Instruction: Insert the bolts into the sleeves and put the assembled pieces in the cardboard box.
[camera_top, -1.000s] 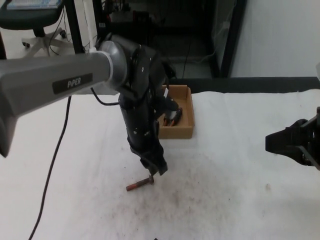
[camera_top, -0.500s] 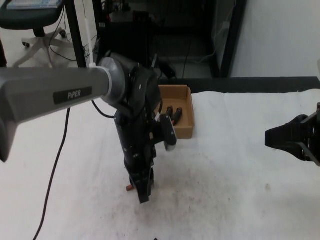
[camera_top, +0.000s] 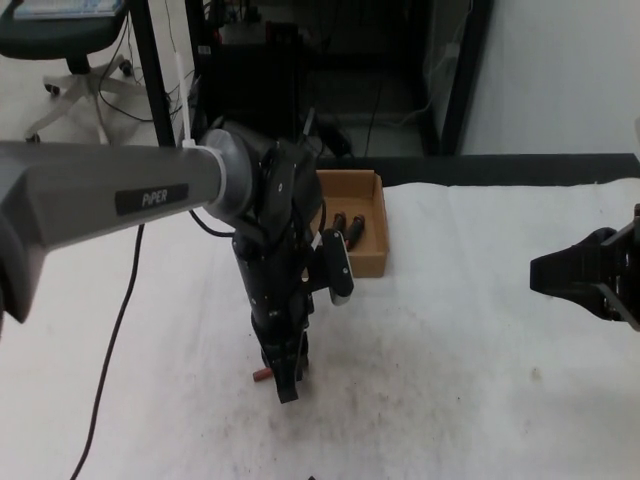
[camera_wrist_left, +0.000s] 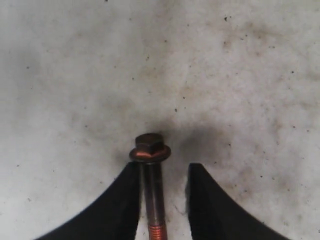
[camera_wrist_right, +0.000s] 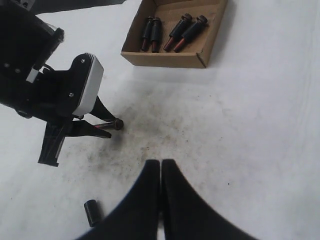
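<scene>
- Since a second ago, your left gripper (camera_top: 288, 390) has turned at the wrist and come down over the bolt (camera_top: 262, 376). In the last half second almost nothing has moved.
- From the high view you get only one end of the bolt, sticking out at 9 o'clock from the fingers.
- Your left wrist view tells more. The bolt (camera_wrist_left: 150, 172) lies flat on the bench (camera_wrist_left: 250, 75) between the two fingers. It touches one finger (camera_wrist_left: 120, 210), with a gap to the other, so the jaws are narrow and not closed on it.
- You find the cardboard box (camera_top: 352, 265) at 1 o'clock from the left gripper. The right wrist view looks inside it, where four assembled pieces (camera_wrist_right: 176, 32) lie.
- That view also shows a loose sleeve (camera_wrist_right: 92, 212) on the bench, apart from the bolt.
- Your right gripper (camera_wrist_right: 160, 162) is at the 3 o'clock edge, fingers pressed together, holding nothing.
</scene>
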